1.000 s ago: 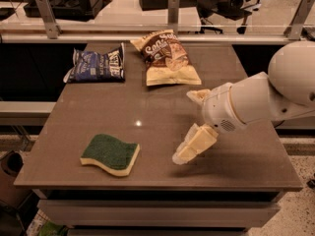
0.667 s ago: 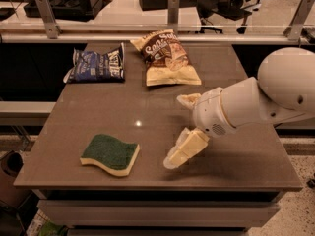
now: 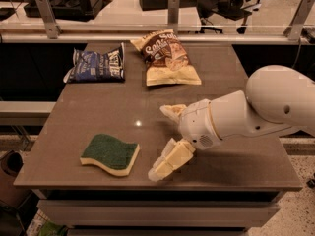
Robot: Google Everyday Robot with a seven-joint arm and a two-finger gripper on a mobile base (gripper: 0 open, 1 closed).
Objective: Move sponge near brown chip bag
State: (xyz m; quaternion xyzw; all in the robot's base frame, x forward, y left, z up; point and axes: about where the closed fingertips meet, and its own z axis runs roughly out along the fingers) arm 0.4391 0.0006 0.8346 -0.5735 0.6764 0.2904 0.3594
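Desk (image 3: 236, 166) surface, brown and smooth with a dull sheen, fills most of the view. Its front edge runs just below the lower of the two fingers (image 3: 172, 160). Speckled floor (image 3: 295, 215) shows past the desk's near right corner.

The gripper (image 3: 160, 141) hangs low over the front middle of the desk on a thick white arm (image 3: 246, 114) that reaches in from the right. Its fingers are spread wide apart and released, with nothing between them. One points toward the front edge and the other lies farther back.

The sponge (image 3: 109, 154) lies flat to the left of the fingers, green side up, close to the front edge. It is apart from the fingers, with a strip of bare desk between them. A small glint of light (image 3: 138, 123) sits on the surface just beyond that strip.

Farther back, beyond the fingers, a broad stretch of bare desk leads to the brown chip bag (image 3: 167, 58), which lies near the far edge. The blue chip bag (image 3: 96, 65) lies beyond and to the left of the fingers, beside the brown one but not touching it, close to the far left edge.

Behind both bags a metal rail (image 3: 147, 37) with upright posts (image 3: 173, 11) closes off the far side. Beyond it stands dark office furniture (image 3: 74, 4).
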